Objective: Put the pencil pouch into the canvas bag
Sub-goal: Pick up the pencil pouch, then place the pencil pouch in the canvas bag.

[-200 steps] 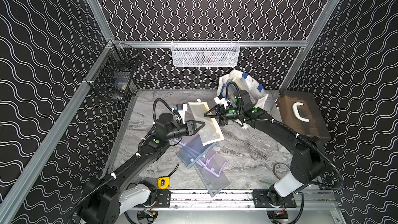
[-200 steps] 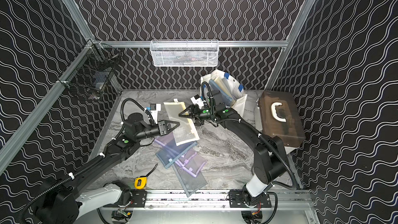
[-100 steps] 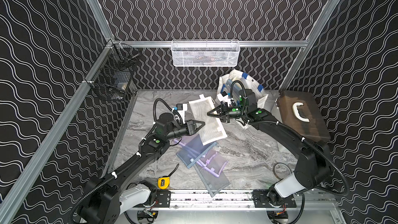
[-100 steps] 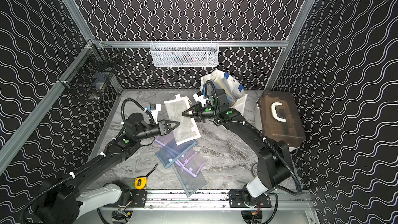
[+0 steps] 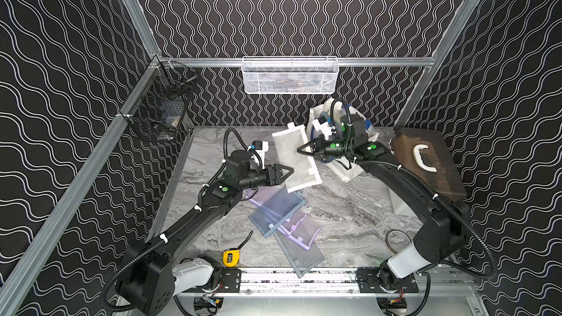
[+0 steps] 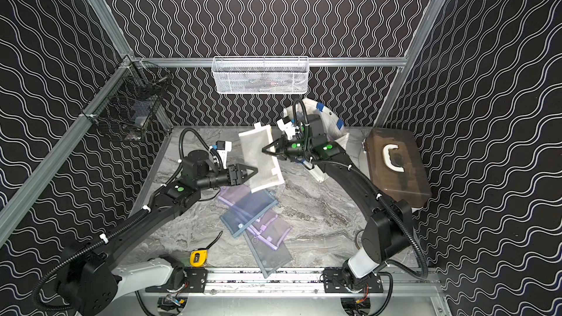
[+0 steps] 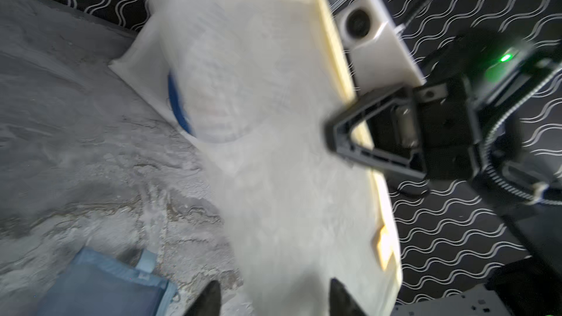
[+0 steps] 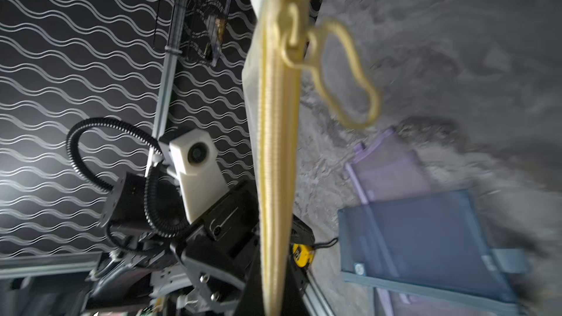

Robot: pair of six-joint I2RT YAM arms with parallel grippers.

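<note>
The right gripper (image 5: 299,149) is clamped on the cream zipper edge of the flat white mesh pencil pouch (image 5: 296,159). It holds the pouch tilted in the air above the grey marbled tabletop (image 5: 349,208), towards its far edge. The left gripper (image 5: 290,171) has its jaws spread wide on either side of the pouch's lower edge. The white fabric canvas bag (image 5: 347,174), with blue handles, stands near the tabletop's far right corner, just behind the right gripper.
</note>
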